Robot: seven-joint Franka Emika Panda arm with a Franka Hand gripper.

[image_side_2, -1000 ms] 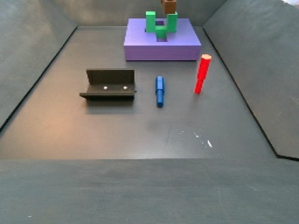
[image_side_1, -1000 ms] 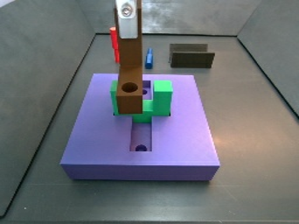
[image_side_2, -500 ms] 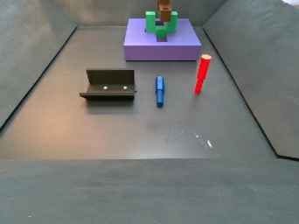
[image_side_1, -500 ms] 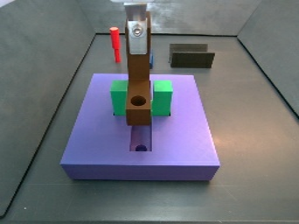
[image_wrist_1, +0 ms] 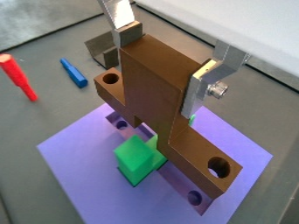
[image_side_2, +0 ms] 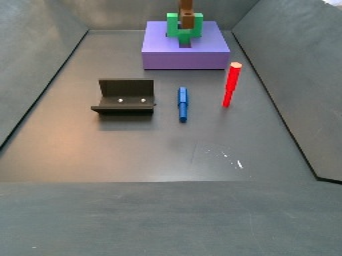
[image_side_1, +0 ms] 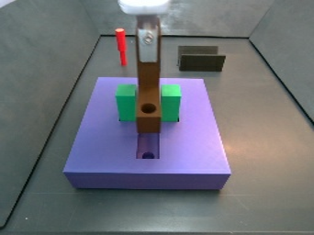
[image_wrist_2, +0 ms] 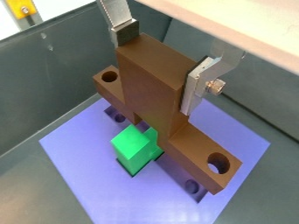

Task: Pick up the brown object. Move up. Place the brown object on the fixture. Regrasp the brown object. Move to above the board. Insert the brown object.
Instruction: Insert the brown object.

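Gripping the brown object [image_side_1: 149, 92] near its upper end, the gripper [image_side_1: 147, 39] hangs directly over the board [image_side_1: 98, 147], its two silver plates pressed against the bar's opposite faces, as both wrist views show [image_wrist_1: 163, 59] [image_wrist_2: 162, 59]. In that side view the bar stands upright, its lower end with the round hole still held in the air above the green U-shaped block [image_side_1: 125, 101], over the head of the board's central slot. A red peg [image_side_1: 121, 44] stands on the floor beyond the board at about 11 o'clock from the gripper, and the fixture [image_side_1: 201, 60] sits on the floor at about 1 o'clock, well apart from the board. In a side view from the opposite end, the board [image_side_2: 187, 52] lies at the far 12 o'clock edge with the bar [image_side_2: 187, 14] held above the green block [image_side_2: 185, 31], while the fixture [image_side_2: 124, 97] rests at mid-floor toward 9 o'clock, a blue peg [image_side_2: 183, 103] lies just beside it, and the red peg [image_side_2: 231, 84] stands near the blue one toward 3 o'clock.
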